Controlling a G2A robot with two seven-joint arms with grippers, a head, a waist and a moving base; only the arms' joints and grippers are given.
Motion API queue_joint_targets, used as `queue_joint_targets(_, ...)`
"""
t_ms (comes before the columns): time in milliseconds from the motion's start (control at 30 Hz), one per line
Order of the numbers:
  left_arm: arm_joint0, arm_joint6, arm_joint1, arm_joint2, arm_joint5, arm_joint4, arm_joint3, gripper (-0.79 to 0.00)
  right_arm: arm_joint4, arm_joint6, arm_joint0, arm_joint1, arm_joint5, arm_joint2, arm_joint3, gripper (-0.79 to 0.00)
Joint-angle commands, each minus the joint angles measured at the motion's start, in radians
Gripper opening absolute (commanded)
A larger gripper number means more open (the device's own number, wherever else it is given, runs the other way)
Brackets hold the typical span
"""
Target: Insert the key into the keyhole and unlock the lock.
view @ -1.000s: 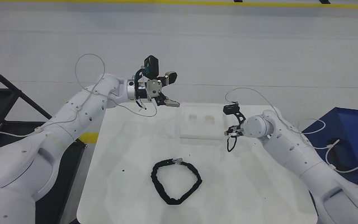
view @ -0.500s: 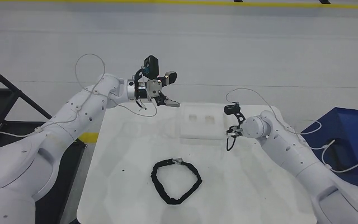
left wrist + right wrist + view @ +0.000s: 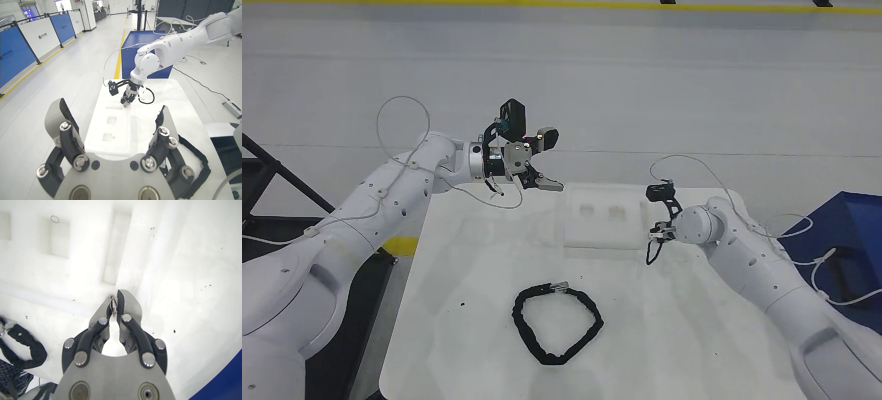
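The black chain lock (image 3: 556,323) lies looped near the counter's (image 3: 462,330) front edge, its metal ends (image 3: 560,288) turned away from the robot. The keyhole is probably there, though too small to tell. Farther back, at the right end of the white foam tray (image 3: 592,236), the right claw (image 3: 114,298) is clamped on the key (image 3: 113,308), likely to lift it from its slot (image 3: 118,245). Over the back edge, near the tray's left end, the left claw (image 3: 112,108) hangs wide apart, free to steady the lock.
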Motion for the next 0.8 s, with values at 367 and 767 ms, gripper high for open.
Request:
queue_joint_targets(367,0.0,0.0,0.0,0.0,0.0,0.0,0.0,0.0,-0.086,0.028,0.013,0.012,-0.017,0.049,-0.082,-0.785)
queue_joint_targets(767,0.0,0.0,0.0,0.0,0.0,0.0,0.0,0.0,-0.029,0.009,-0.116,0.082,-0.135,0.225,-0.343,-0.785)
